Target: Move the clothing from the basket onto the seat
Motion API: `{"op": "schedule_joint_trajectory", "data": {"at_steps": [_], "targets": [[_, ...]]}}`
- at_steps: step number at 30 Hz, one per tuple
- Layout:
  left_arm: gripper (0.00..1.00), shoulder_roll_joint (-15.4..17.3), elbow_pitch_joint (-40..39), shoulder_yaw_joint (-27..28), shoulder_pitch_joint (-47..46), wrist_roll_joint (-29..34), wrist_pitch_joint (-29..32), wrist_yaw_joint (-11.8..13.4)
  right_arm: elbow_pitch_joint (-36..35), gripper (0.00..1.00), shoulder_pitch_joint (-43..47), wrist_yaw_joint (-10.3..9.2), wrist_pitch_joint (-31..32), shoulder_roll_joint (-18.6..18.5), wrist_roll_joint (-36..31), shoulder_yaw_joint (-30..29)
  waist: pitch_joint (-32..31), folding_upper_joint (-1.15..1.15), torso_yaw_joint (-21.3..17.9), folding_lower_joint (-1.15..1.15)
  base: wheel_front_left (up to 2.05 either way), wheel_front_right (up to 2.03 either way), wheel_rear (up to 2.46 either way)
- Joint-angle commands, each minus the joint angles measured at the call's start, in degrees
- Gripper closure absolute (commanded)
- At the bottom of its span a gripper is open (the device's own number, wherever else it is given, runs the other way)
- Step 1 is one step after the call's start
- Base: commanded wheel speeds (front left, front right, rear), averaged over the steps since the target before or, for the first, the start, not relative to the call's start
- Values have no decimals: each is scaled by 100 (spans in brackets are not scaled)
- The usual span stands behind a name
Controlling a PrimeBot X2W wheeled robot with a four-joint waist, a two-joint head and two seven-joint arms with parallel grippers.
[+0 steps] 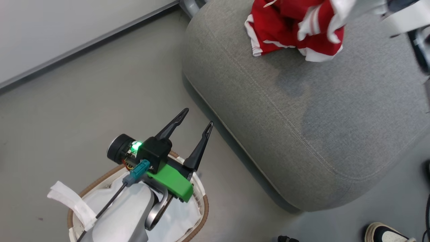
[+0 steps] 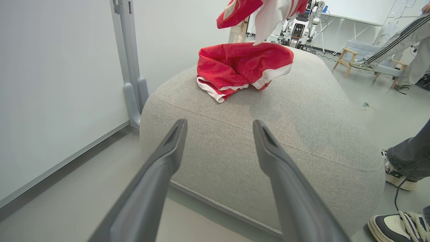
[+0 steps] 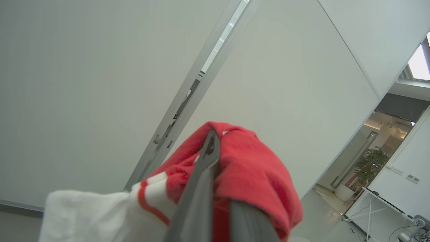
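One piece of red clothing (image 1: 268,30) with white trim lies crumpled on the far part of the grey seat (image 1: 302,117); the left wrist view shows it as red clothing (image 2: 242,64) on the seat (image 2: 285,134). My right gripper (image 3: 215,141) is shut on a second red and white garment (image 3: 255,168), lifted toward the wall. That garment (image 2: 238,10) hangs above the seat. My left gripper (image 1: 198,117) is open and holds nothing, above the basket (image 1: 203,208), whose white liner (image 1: 174,218) shows. Its fingers (image 2: 168,151) point at the seat's near side.
A person's shoe (image 1: 386,233) and trouser leg (image 2: 413,151) stand by the seat's right side. A grey post (image 2: 131,67) rises against the white wall left of the seat. Another person stands by a chair (image 2: 362,53) far back, near another robot (image 2: 299,23).
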Motion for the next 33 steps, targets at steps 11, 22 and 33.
{"op": "schedule_joint_trajectory", "data": {"at_steps": [11,22,33], "targets": [[0,277,-168,-232,-695,-74,-5,-18,1296,100,-710,-8,-13,-412,-873,-1687,1375,0,925,0,0,0,0],[0,301,-192,-137,-828,-90,-5,-18,1608,12,240,-8,-13,322,-1148,-2878,1689,0,1173,0,0,0,0],[0,145,-84,85,-442,-183,-5,-18,1232,0,1993,-8,-12,749,-952,-3441,1037,0,1107,0,0,0,0]]}}
